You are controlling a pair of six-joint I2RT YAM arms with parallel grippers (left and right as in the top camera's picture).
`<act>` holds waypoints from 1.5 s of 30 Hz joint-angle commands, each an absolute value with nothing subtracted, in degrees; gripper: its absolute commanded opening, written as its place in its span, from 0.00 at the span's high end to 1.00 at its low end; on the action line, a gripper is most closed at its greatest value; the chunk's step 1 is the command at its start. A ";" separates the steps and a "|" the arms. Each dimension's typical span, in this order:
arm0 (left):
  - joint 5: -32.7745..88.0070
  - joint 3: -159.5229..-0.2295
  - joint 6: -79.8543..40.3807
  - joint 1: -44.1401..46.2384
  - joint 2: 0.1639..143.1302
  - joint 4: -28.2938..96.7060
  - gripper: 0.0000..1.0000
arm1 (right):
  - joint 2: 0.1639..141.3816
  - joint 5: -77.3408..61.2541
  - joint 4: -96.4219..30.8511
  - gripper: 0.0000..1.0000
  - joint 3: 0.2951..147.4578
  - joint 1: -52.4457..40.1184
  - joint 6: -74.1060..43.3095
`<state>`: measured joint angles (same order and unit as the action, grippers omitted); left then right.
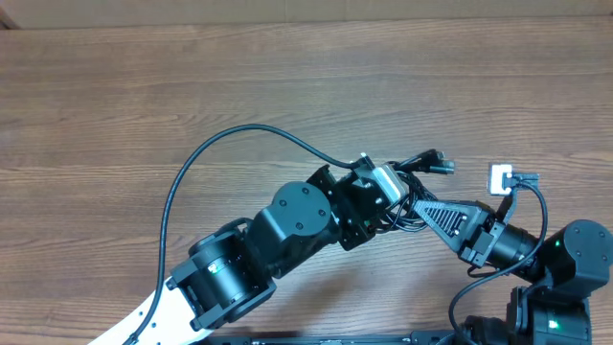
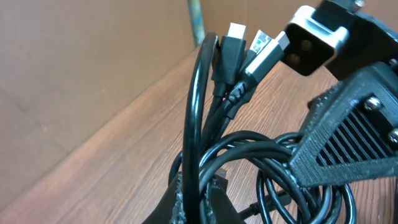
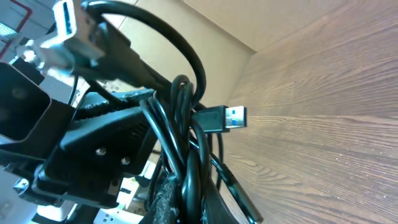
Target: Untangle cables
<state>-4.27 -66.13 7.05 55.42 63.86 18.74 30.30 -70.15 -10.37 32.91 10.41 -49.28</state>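
The cables (image 1: 414, 192) are a knot of thin black cords with plugs, held between both grippers right of the table's middle. Plugs (image 1: 436, 163) stick out at the bundle's upper right. My left gripper (image 1: 388, 196) is shut on cable strands; in the left wrist view the strands (image 2: 194, 143) run up between the fingers (image 2: 198, 202) to three plugs (image 2: 239, 46). My right gripper (image 1: 417, 206) is shut on the same bundle; the right wrist view shows cords (image 3: 186, 155) pinched between its fingers (image 3: 186, 199) and a blue-tongued USB plug (image 3: 227, 117) pointing right.
A thicker black robot cable (image 1: 220, 149) arcs from the left arm across the wooden table (image 1: 144, 96). A small white-grey wrist camera sits by the right arm's wiring. The right arm base (image 1: 565, 259) fills the lower right corner.
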 commanded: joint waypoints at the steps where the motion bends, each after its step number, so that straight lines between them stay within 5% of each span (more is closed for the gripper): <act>1: -16.73 -67.66 1.04 53.65 62.48 15.81 0.92 | 30.30 -70.48 -11.29 0.96 33.08 10.35 -47.86; 2: -17.10 -67.66 0.10 53.63 62.46 15.73 0.92 | 30.30 -70.35 -11.29 0.96 33.08 10.35 -47.86; 5: -19.55 -67.66 -4.80 53.60 62.43 15.14 0.69 | 30.30 -68.55 -11.29 0.96 33.06 10.35 -47.92; 10: -19.49 -67.66 -4.95 53.60 62.43 15.05 0.63 | 30.30 -68.16 -11.29 0.96 33.08 10.35 -47.92; 11: -19.46 -67.66 -4.97 53.60 62.46 15.00 0.36 | 30.30 -67.83 -11.29 0.96 33.06 10.35 -47.90; 16: -11.94 -67.66 -4.97 53.63 62.28 21.04 0.02 | 30.30 -63.86 -11.25 0.96 33.08 10.35 -48.12; 27: -11.97 -67.66 -0.19 53.63 58.30 24.01 0.00 | 32.27 -59.11 -16.45 0.96 33.08 10.35 -49.91; 35: -7.33 -67.66 -5.52 53.65 58.50 26.83 0.00 | 33.15 -51.83 -11.70 0.96 33.08 10.35 -73.80; 45: -7.62 -67.66 -32.49 53.63 62.78 27.27 0.00 | 33.15 -52.25 -7.64 0.96 33.08 10.35 -90.11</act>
